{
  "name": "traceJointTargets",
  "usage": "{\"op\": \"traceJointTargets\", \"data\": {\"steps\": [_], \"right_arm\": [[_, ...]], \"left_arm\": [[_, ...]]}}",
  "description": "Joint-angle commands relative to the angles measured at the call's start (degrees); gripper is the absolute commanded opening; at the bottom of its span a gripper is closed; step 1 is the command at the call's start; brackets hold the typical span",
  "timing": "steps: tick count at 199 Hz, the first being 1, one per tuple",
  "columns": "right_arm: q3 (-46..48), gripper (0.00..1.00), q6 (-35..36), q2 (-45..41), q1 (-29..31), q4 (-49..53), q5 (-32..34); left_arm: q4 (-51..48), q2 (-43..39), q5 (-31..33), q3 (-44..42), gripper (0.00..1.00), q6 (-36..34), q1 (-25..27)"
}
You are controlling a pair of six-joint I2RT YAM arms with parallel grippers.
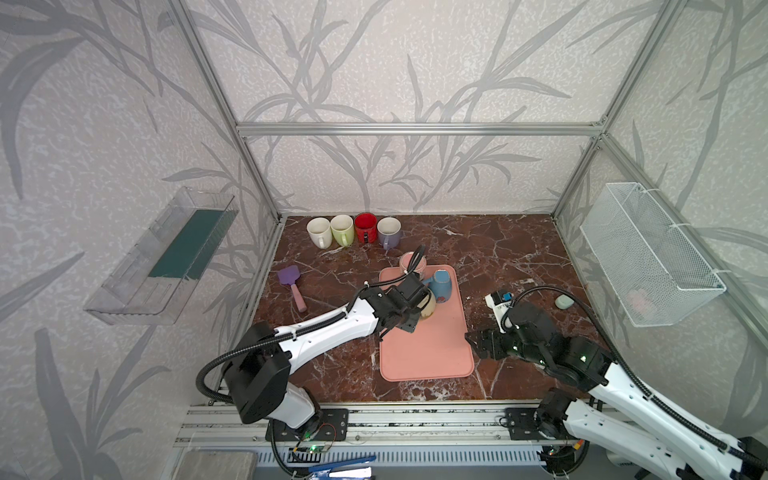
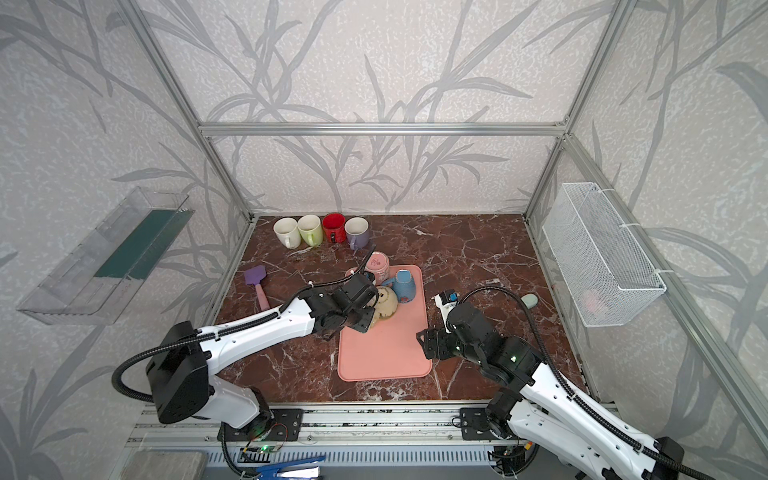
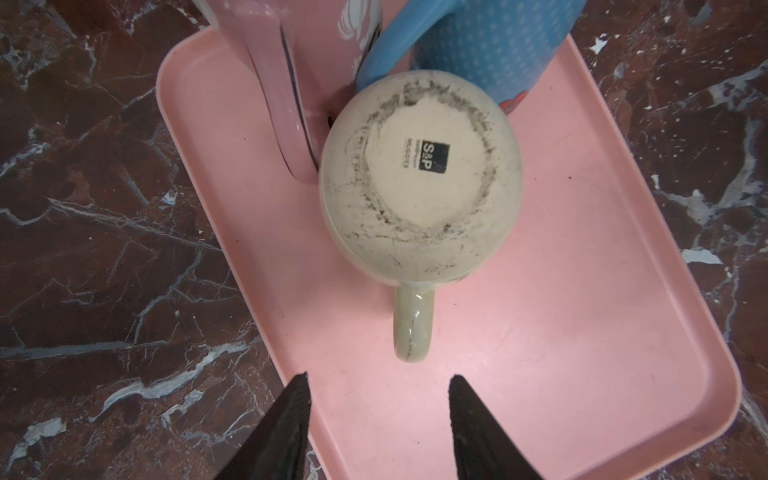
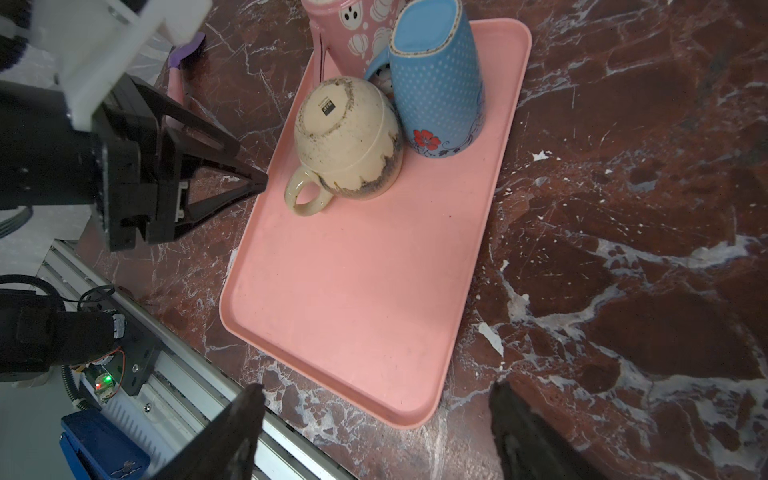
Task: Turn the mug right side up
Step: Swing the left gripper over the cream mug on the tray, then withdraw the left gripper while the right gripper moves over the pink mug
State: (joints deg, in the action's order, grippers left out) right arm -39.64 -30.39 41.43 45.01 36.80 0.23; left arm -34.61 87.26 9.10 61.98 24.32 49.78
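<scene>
A cream mug [image 1: 430, 306] [image 2: 384, 305] [image 3: 419, 174] [image 4: 349, 141] stands upside down on the pink tray [image 1: 428, 353] [image 3: 582, 332] [image 4: 353, 291], base up, its handle [image 3: 413, 324] pointing toward my left gripper. The left gripper [image 3: 380, 378] [image 4: 262, 183] [image 1: 409, 324] is open just short of that handle, and nothing lies between its fingers. A blue dotted mug [image 1: 441, 284] [image 4: 436, 83] and a pink mug [image 1: 411, 264] [image 4: 357, 29] also stand inverted, touching the cream one. My right gripper [image 4: 376, 388] [image 1: 469, 336] is open and empty by the tray's near right corner.
Several upright mugs [image 1: 353, 230] line the back left of the marble table. A purple spatula [image 1: 291, 284] lies left of the tray and a small grey-green object [image 1: 564, 302] to its right. A wire basket [image 1: 648, 253] and a clear shelf [image 1: 166, 253] hang on the side walls.
</scene>
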Motion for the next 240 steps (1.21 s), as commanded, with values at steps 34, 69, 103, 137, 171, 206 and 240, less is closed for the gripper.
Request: {"op": "traceJointTargets", "data": {"steps": [34,69,103,137,171,206,240], "right_arm": [[-0.91,0.84,0.77,2.37,0.34,1.2,2.7],[-6.03,0.85,5.2,8.71,-0.7,0.56,4.16],[-8.43,0.85,7.18,11.69,-5.24,-0.75,-0.26],[-8.79,0.85,8.48,12.88,-8.94,-1.06,-2.87],[-9.16,0.85,9.18,13.74,-10.79,-0.86,-2.92],[-10.95,0.82,9.25,16.17,-10.39,0.54,-0.66],[-14.15,0.81,8.71,19.99,-6.31,2.16,4.51]], "left_arm": [[3.91,3.36,-1.59,0.12,0.52,1.75,0.14],[8.99,5.63,-5.93,-0.85,0.51,3.82,0.14],[12.74,8.83,-8.31,-0.34,0.5,5.66,0.32],[14.6,11.19,-9.26,1.07,0.48,6.86,2.09],[15.88,11.49,-9.66,2.23,0.48,8.02,4.29],[14.56,5.63,-7.96,1.09,0.51,7.94,5.06],[12.48,-5.7,-3.95,-3.05,0.76,7.23,5.06]]}}
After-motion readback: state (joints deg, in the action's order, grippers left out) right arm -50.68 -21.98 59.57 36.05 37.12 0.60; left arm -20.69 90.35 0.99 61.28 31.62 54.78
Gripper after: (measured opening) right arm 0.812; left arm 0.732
